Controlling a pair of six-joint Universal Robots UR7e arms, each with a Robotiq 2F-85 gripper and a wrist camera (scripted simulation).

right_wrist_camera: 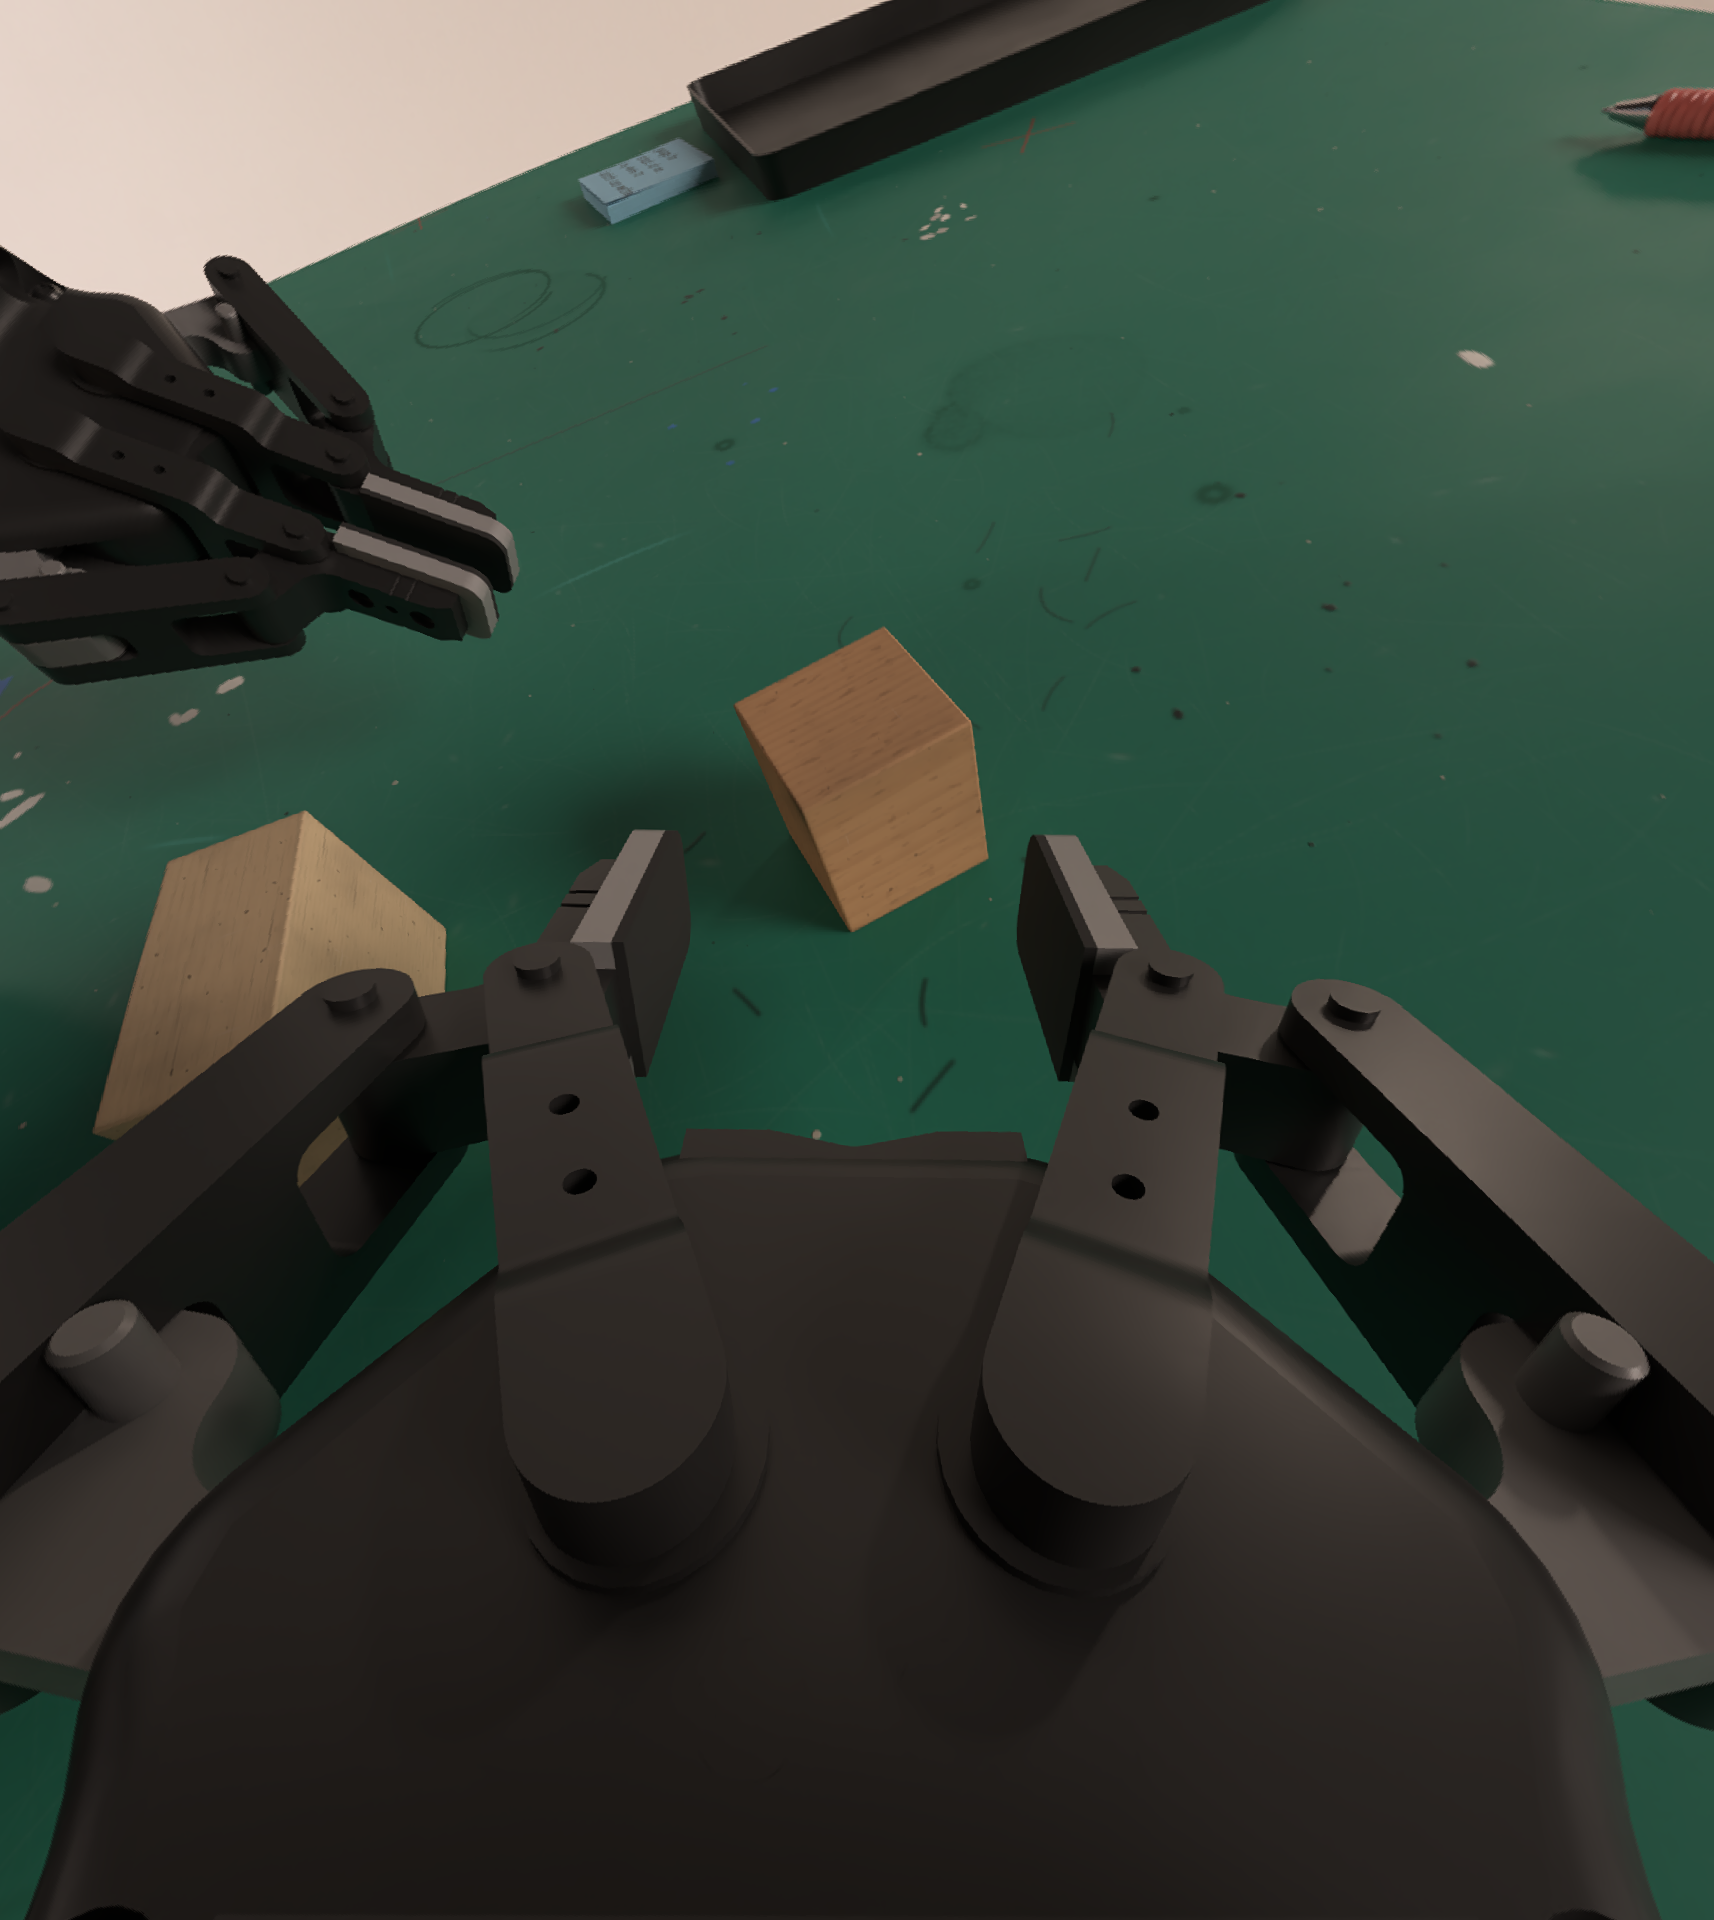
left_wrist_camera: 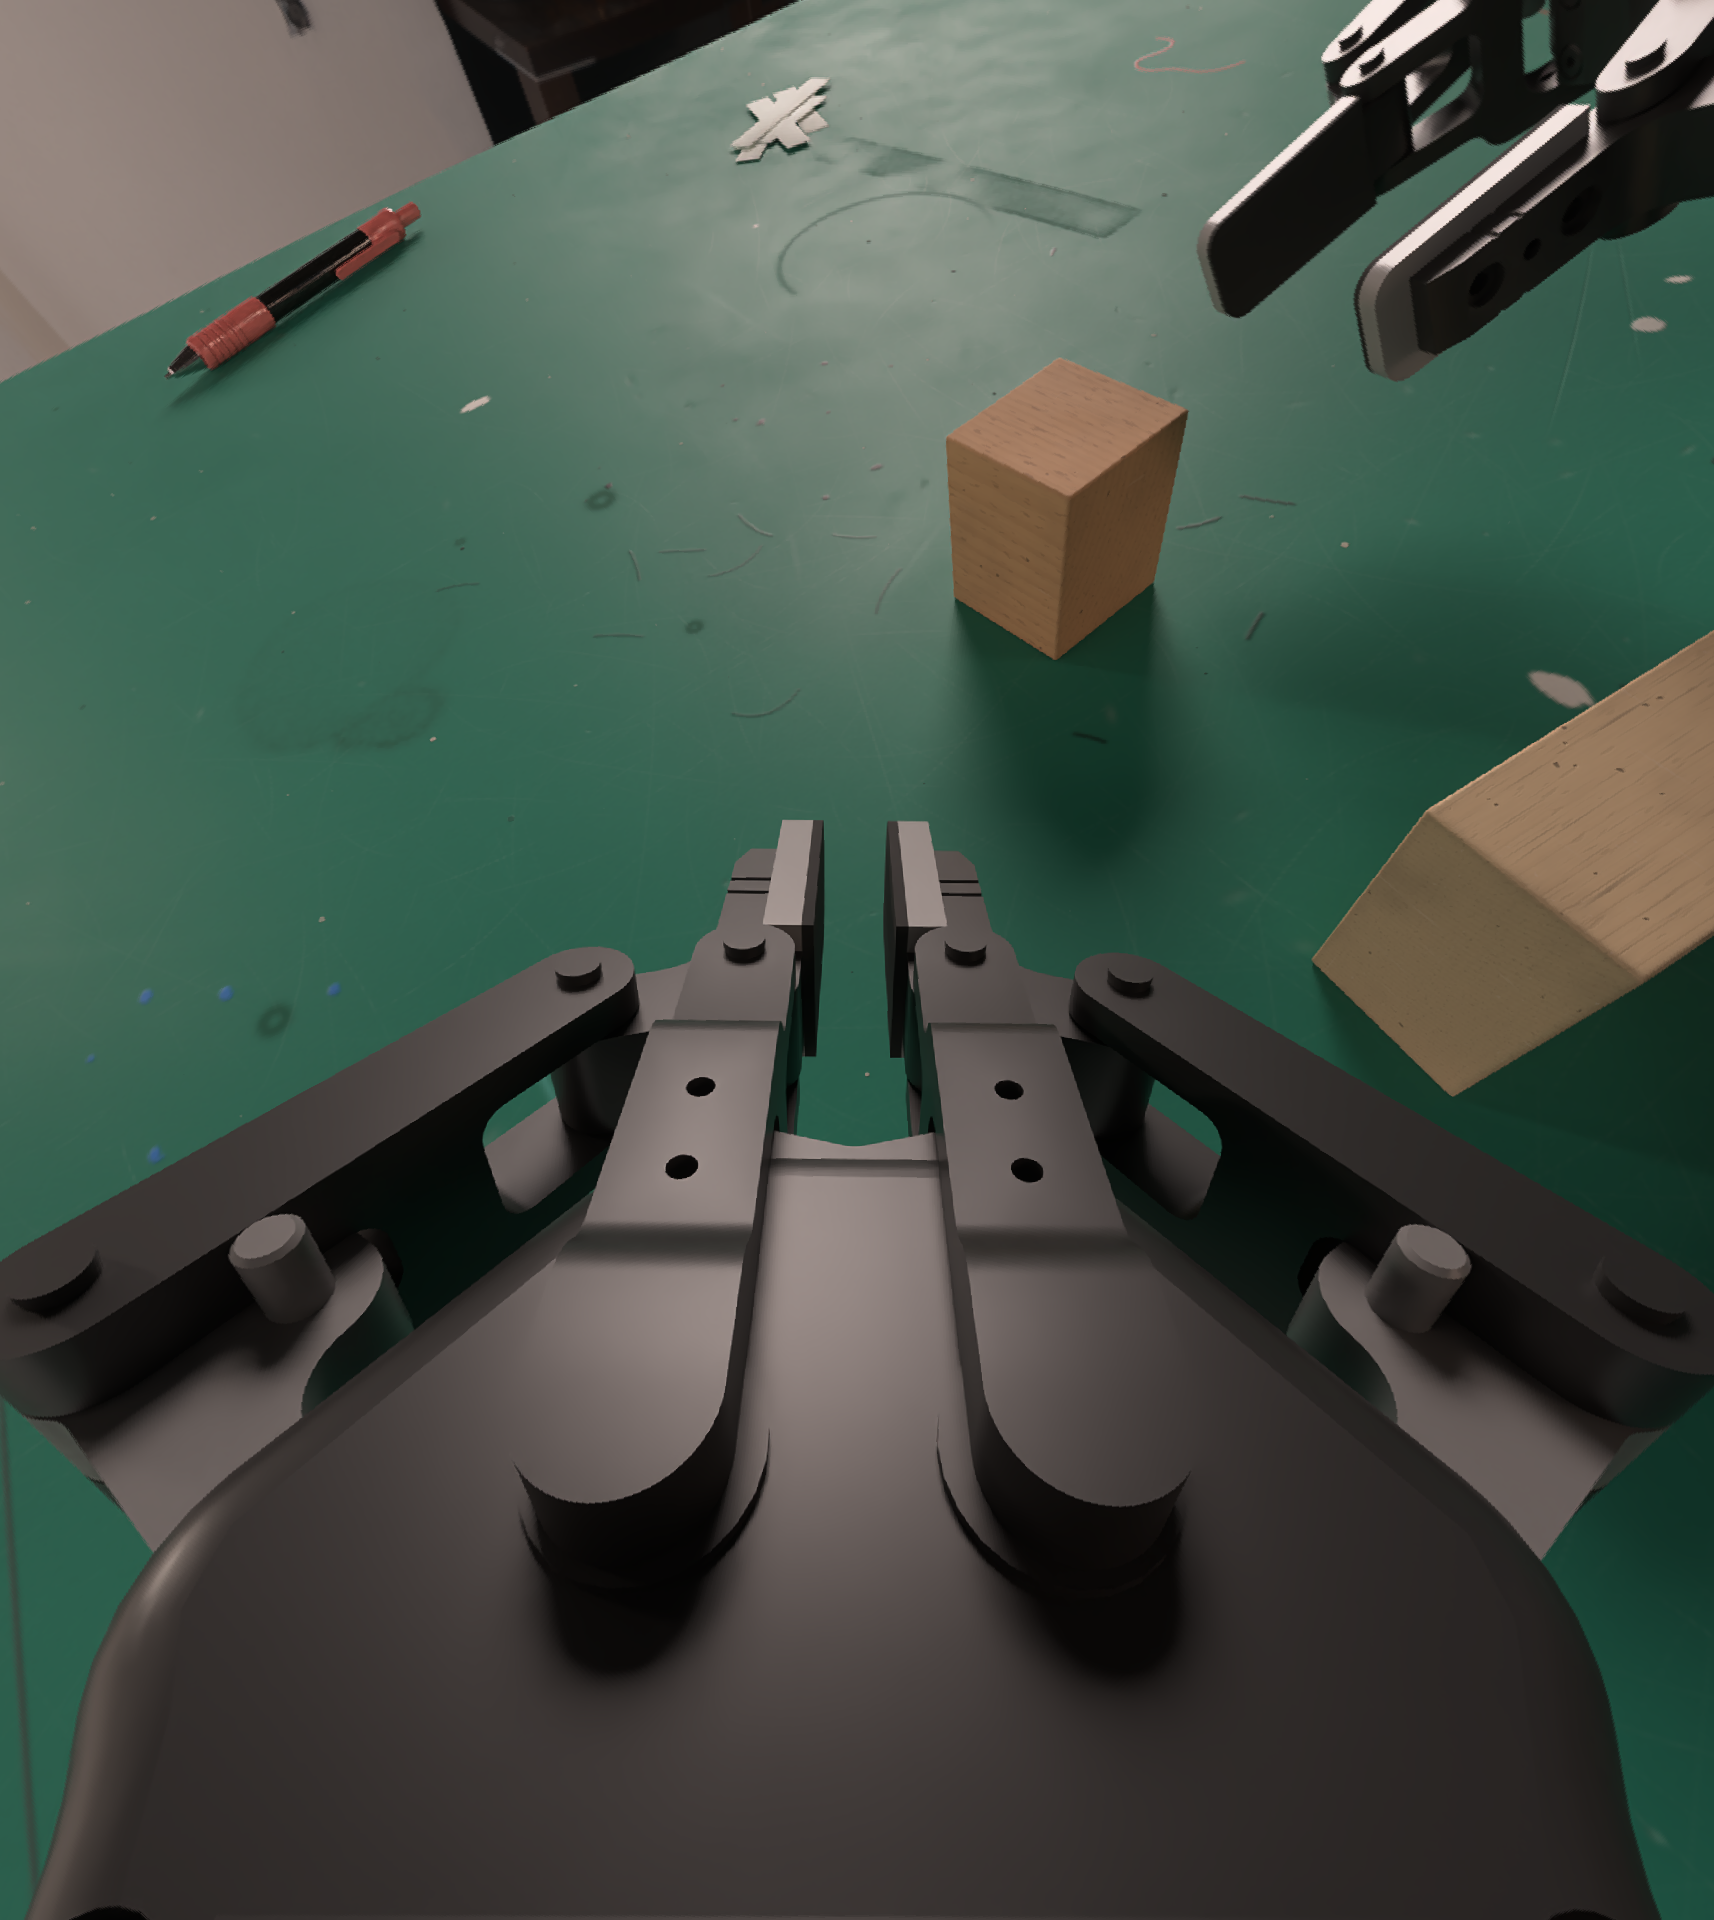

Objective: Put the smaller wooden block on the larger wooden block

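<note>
The main risk from here is a poor grasp on the smaller block (right_wrist_camera: 863, 774): it stands on the green table (right_wrist_camera: 1352, 520) turned corner-on to the right gripper (right_wrist_camera: 848, 935), so fingers closing on its edges instead of its flat faces would likely twist it or squeeze it out. A second risk is contact with the larger block (right_wrist_camera: 250, 956), which lies just beside the right gripper's left linkage and is partly hidden behind it; a sideways correction could push that block away. The left gripper (left_wrist_camera: 853, 878) could also obstruct the carry path. The right gripper hovers above the table, angled down and forward, its jaws partly open and empty, the smaller block just ahead of the fingertips. The left gripper hovers low, jaws nearly together with a narrow gap, holding nothing. The two blocks stand apart, and a pen (left_wrist_camera: 297, 286) lies well clear.
</note>
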